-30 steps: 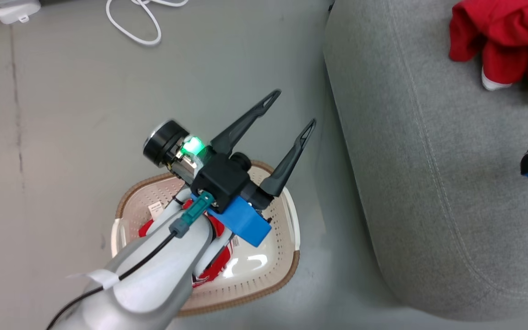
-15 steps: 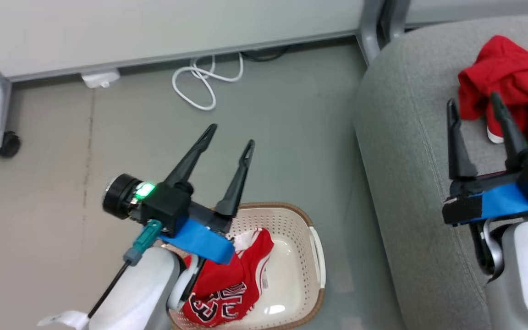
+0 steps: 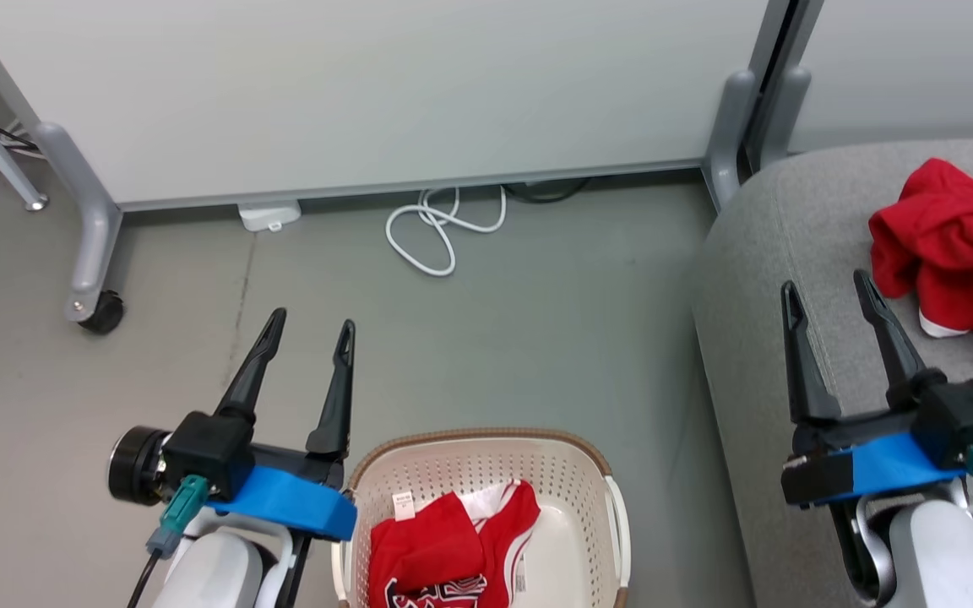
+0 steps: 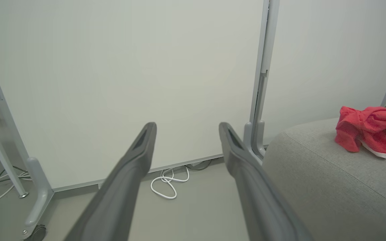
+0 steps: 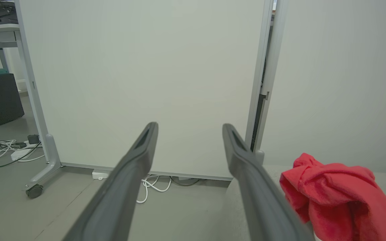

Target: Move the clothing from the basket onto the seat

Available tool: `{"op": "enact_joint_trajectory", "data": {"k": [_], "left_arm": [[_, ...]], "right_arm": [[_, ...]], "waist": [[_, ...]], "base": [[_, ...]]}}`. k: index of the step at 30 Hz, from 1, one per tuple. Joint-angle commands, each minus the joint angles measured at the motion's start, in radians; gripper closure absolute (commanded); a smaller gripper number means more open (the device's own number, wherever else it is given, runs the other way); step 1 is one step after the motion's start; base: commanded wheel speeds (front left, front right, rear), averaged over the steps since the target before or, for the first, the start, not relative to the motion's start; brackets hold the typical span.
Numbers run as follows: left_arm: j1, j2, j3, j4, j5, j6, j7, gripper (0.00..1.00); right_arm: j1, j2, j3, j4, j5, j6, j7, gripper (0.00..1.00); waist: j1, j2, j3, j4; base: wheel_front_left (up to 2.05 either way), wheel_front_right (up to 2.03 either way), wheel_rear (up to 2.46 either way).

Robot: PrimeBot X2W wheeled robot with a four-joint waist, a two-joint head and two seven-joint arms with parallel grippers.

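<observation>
One red garment (image 3: 448,557) with white trim, lettering and a small tag lies in the cream basket (image 3: 486,464) at the bottom centre of the head view. A second red garment (image 3: 955,245) lies crumpled on the light grey seat (image 3: 790,245) at the right, also seen as red garment (image 4: 369,132) and red garment (image 5: 340,194). My left gripper (image 3: 311,325) hangs open over the floor, left of the basket, holding nothing. My right gripper (image 3: 824,287) is open above the seat's left part, a short way left of the garment there. Gripper (image 4: 186,127) and gripper (image 5: 189,127) point at the wall panel.
A pale wall panel (image 3: 368,93) on grey wheeled legs (image 3: 89,253) stands behind the floor. A white coiled cable (image 3: 440,232) and a white power block (image 3: 269,215) lie at its foot. A second panel post (image 3: 736,127) stands beside the seat's back corner.
The head camera has tilted up, so the whole picture shifted. My left arm drew back from above the basket to its left. My right gripper stays open, empty, over the seat.
</observation>
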Motion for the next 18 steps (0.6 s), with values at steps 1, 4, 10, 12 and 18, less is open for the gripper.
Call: {"op": "enact_joint_trajectory", "data": {"k": [1, 4, 10, 12, 18], "left_arm": [[0.023, -0.005, 0.020, 0.000, 0.010, -0.005, -0.003, 0.00], [0.054, -0.015, 0.059, -0.002, 0.023, -0.007, -0.003, 0.00], [0.112, -0.032, 0.120, -0.004, 0.045, -0.019, -0.003, 0.00], [0.128, -0.034, 0.137, -0.005, 0.051, -0.022, -0.003, 0.00], [0.170, -0.044, 0.189, -0.008, 0.069, -0.034, -0.003, 0.00]], "right_arm": [[0.032, 0.006, -0.006, -0.011, 0.003, 0.000, -0.003, 0.00], [0.079, 0.009, -0.013, -0.033, 0.003, 0.000, -0.003, 0.00], [0.161, 0.011, -0.008, -0.067, 0.024, 0.000, -0.003, 0.00], [0.182, 0.012, -0.002, -0.078, 0.039, 0.000, -0.003, 0.00], [0.237, 0.012, 0.024, -0.086, 0.071, 0.000, -0.003, 0.00]], "waist": [[0.0002, -0.0001, -0.016, 0.003], [0.0002, -0.0001, -0.043, 0.014], [0.0002, -0.0001, -0.085, 0.033], [0.0002, -0.0001, -0.095, 0.038], [0.0002, -0.0001, -0.115, 0.049]], "base": [[0.00, 0.00, 0.00], [0.00, 0.00, 0.00], [0.00, 0.00, 0.00], [0.00, 0.00, 0.00], [0.00, 0.00, 0.00]]}}
